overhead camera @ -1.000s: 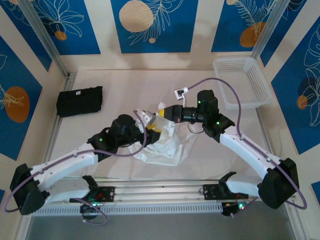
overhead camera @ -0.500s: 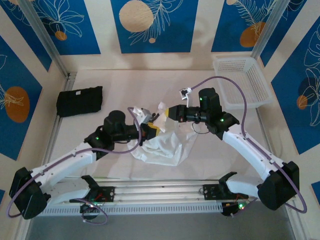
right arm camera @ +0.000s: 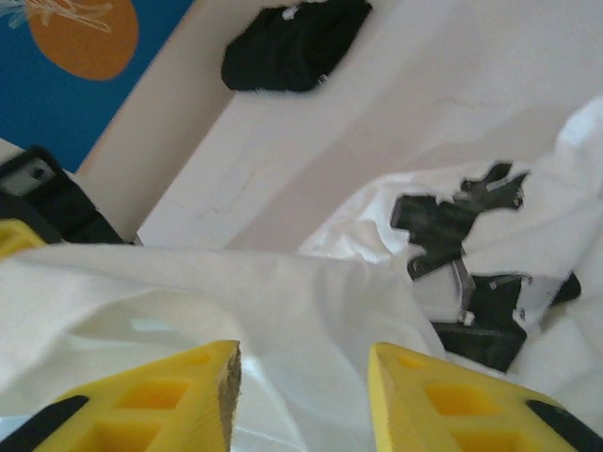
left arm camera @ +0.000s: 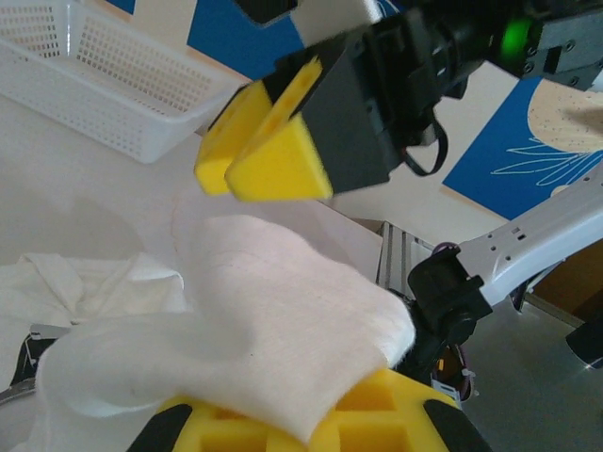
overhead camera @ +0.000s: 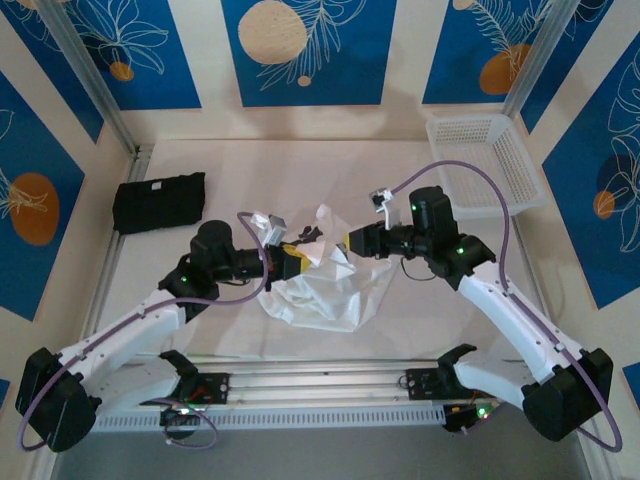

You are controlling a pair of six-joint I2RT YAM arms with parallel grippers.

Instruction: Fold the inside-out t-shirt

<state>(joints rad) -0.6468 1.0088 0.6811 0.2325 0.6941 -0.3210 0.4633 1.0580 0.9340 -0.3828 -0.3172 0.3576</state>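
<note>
Table (overhead camera: 250, 170) holds crumpled white t-shirt (overhead camera: 330, 295), left hand (overhead camera: 300, 262) pinching it, right hand (overhead camera: 352, 242) spread.

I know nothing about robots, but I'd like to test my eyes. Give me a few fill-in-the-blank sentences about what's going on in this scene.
1. The crumpled t-shirt is ___ in colour.
2. The left end effector is clamped ___ on a fold of it.
3. The right end effector has jaws that stand ___, not shut.
4. The other garment, lying apart to the left, is ___.

Missing words: white; shut; open; black
</note>
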